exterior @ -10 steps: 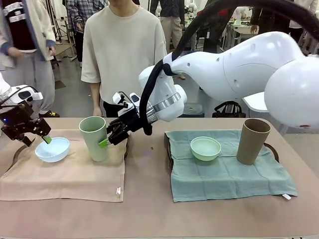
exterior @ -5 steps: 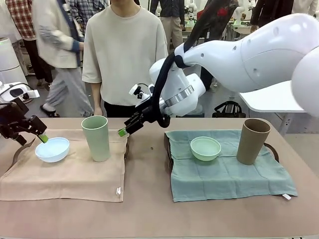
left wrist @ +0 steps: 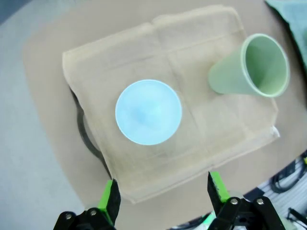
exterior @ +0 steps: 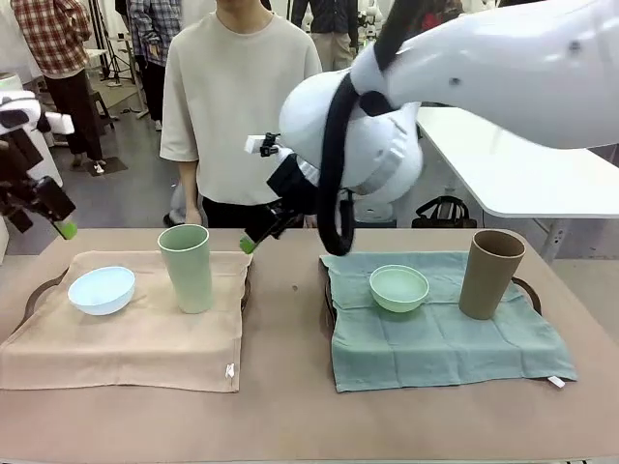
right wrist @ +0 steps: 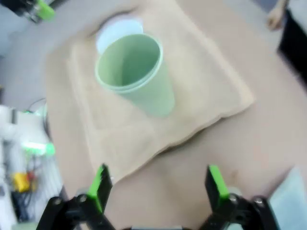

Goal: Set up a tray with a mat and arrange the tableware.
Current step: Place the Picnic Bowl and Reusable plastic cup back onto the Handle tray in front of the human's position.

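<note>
Front view: two settings lie side by side on the bench (exterior: 290,416). On the tan mat (exterior: 126,338) sit the pale blue bowl (exterior: 101,289) and the pale green cup (exterior: 186,267); on the green mat (exterior: 445,338) sit the mint bowl (exterior: 398,287) and the brown cup (exterior: 491,274). Both arms hang above the bench, the left gripper (exterior: 53,217) at the far left, the right gripper (exterior: 259,232) just past the green cup. A person (exterior: 237,106) stands behind the bench. The trays are mostly hidden under the mats; only dark rim edges peek out.

Left wrist view: the left gripper (left wrist: 163,196) has its fingers (left wrist: 109,201) spread wide, holding nothing, high over the blue bowl (left wrist: 148,112), with the green cup (left wrist: 252,67) beside it.

Right wrist view: the right gripper (right wrist: 156,184) is likewise wide and empty, looking down at the green cup (right wrist: 136,72). This picture is blurred, so the mat's edges are hard to read.

I'd worry about the big right arm, which is close to the tall green cup; a careless sweep could tip it. A finger catching a loose mat could also drag a setting askew.
</note>
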{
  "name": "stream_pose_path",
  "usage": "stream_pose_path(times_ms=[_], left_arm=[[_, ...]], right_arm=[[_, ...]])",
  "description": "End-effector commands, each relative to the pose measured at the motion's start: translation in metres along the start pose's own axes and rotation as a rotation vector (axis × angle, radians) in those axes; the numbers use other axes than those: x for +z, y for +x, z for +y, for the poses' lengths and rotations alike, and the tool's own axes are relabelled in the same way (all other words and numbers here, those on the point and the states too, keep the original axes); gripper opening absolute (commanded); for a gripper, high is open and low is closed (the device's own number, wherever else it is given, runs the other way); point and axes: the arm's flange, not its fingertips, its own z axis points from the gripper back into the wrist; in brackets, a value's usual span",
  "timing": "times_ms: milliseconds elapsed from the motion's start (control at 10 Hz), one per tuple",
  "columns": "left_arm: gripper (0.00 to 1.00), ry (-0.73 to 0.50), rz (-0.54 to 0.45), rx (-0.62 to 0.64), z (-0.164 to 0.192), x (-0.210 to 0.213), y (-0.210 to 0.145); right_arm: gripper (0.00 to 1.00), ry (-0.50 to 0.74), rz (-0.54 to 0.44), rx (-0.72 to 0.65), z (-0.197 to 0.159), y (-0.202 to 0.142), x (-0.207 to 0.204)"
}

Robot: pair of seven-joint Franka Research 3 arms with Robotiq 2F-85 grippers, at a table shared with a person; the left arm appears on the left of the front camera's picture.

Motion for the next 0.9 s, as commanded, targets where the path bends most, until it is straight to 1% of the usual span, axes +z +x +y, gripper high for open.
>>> stream_pose_path(times_ms=[0,100,200,300,400,600,700,800], left_arm=[[0.95,0.053,0.032,-0.027,-0.033,0.007,0.014],[0.95,0.066,0.035,-0.050,-0.051,0.014,0.026],[0.95,0.080,0.044,-0.070,-0.069,0.018,0.030],[0.95,0.088,0.058,-0.084,-0.080,0.015,0.034],[0.95,0.107,0.068,-0.056,-0.087,0.009,0.034],[0.95,0.138,0.066,0.026,-0.087,0.002,0.035],[0.95,0.084,0.052,-0.065,-0.090,0.005,0.032],[0.95,0.084,0.052,-0.065,-0.090,0.005,0.032]], right_arm=[[1.00,-0.063,0.187,-0.243,0.052,0.062,0.038],[1.00,-0.114,0.234,-0.361,0.062,0.064,0.055],[1.00,-0.201,0.263,-0.489,0.068,0.059,0.080],[1.00,-0.246,0.274,-0.535,0.076,0.060,0.100],[1.00,-0.292,0.309,-0.557,0.091,0.064,0.118],[1.00,-0.340,0.423,-0.679,0.128,0.065,0.142],[1.00,-0.325,0.457,-0.719,0.136,0.063,0.143],[1.00,-0.352,0.346,-0.622,0.128,0.049,0.149]])
